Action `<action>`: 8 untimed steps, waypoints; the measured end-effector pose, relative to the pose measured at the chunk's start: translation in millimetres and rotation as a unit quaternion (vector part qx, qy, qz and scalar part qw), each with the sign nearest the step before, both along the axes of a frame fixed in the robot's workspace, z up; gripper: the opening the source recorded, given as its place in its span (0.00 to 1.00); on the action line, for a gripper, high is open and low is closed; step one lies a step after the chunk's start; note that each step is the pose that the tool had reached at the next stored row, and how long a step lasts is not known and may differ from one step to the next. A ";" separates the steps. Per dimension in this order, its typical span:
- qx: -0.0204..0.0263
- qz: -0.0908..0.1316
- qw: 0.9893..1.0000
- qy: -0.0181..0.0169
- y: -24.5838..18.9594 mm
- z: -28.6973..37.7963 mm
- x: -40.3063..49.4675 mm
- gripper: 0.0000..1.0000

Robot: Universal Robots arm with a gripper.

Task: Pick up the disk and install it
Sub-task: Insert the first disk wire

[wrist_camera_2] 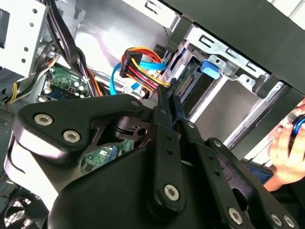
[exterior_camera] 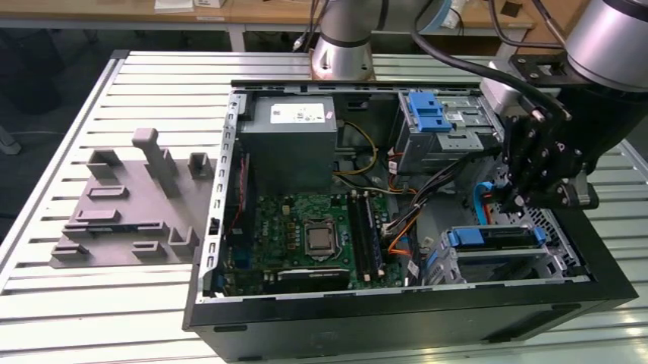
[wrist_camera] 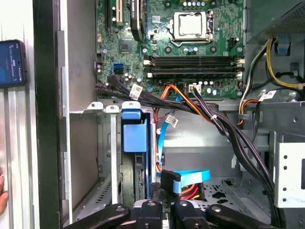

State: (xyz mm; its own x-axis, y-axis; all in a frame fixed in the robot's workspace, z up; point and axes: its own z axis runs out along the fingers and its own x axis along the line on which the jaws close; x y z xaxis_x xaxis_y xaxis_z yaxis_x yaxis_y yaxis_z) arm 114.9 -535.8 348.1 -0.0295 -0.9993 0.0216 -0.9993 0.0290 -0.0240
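Note:
The disk (exterior_camera: 492,236) lies in the lower drive cage (exterior_camera: 506,262) at the exterior view's right front corner of the open computer case, its blue rail frame facing up. In the first wrist view the disk (wrist_camera: 138,179) stands edge-on in the cage under its blue frame end (wrist_camera: 135,136). My gripper (exterior_camera: 518,203) hangs just above that cage. Its two black fingers (wrist_camera_2: 167,119) lie close together, and whether they touch the disk I cannot tell. The fingertips (wrist_camera: 147,210) sit beside the disk's edge, near a blue cable plug (wrist_camera: 190,177).
The motherboard (exterior_camera: 314,231) covers part of the case floor, with the grey power supply (exterior_camera: 294,133) behind it. A second blue-latched bay (exterior_camera: 430,117) stands at the back. Cable bundles (wrist_camera: 224,124) cross near the cage. A grey fixture plate (exterior_camera: 132,205) lies outside the case. A hand (wrist_camera_2: 286,148) rests close by.

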 end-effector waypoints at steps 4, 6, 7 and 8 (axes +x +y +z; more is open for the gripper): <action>0.002 0.000 1.000 0.001 -8.2 -2.4 0.7 0.16; 0.003 0.000 1.000 0.001 -11.8 -3.5 0.9 0.16; 0.003 0.000 1.000 0.001 -12.4 -3.9 0.9 0.16; 0.003 0.000 1.000 0.001 -12.4 -4.0 0.9 0.16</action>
